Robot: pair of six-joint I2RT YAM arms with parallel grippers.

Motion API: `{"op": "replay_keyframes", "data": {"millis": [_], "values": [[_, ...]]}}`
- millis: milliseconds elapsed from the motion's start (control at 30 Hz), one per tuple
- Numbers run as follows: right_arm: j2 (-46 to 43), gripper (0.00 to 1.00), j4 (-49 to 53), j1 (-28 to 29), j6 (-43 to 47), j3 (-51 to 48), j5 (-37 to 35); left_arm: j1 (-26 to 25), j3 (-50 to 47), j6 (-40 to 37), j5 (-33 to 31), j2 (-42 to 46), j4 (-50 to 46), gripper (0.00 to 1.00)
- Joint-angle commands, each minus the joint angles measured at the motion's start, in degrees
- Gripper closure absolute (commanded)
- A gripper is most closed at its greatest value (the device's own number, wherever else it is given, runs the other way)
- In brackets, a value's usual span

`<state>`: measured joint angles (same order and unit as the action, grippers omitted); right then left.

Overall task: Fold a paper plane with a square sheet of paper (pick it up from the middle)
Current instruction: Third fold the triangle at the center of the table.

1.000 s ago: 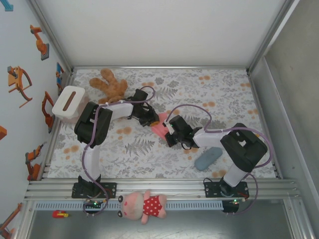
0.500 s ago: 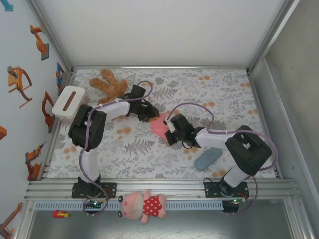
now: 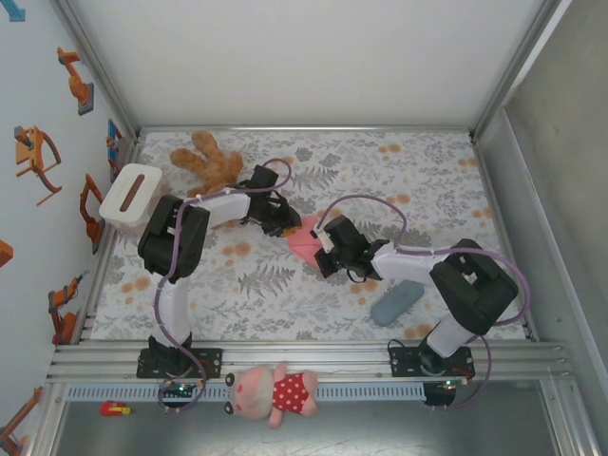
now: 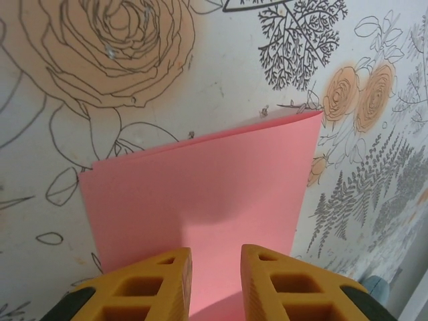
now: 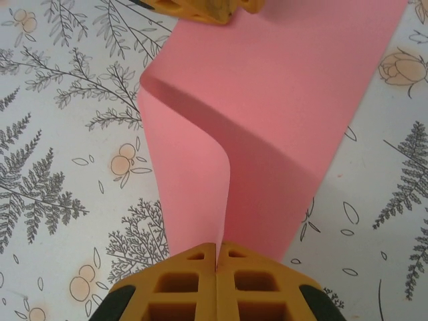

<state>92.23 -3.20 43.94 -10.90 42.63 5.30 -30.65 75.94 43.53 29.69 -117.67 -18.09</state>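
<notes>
**One side pinched, the other loose**

Your right gripper clamps one edge of the folded pink paper, midway across the table. Your left gripper sits at the opposite edge, fingers slightly apart.

Two machines, the left arm and right arm; one pink sheet of paper at centre frame; one brown teddy bear upper left; one white box at left; one grey-blue pouch lower right; one pink plush toy at bottom.
</notes>
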Motion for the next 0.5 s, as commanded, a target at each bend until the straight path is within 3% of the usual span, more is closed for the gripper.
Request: {"op": "replay_keyframes", "data": {"millis": [0,467], "values": [[0.72,1.0,0.61,-0.48,0.76,2.01,0.15,0.07,2.05,-2.29,-0.67,-1.37,-2.72,0.75],[2.82,1.0,1.35,-1.38,0.96,3.72,-0.99,-0.02,3.59,-5.1,0.27,-4.23,-5.81,0.83]]}}
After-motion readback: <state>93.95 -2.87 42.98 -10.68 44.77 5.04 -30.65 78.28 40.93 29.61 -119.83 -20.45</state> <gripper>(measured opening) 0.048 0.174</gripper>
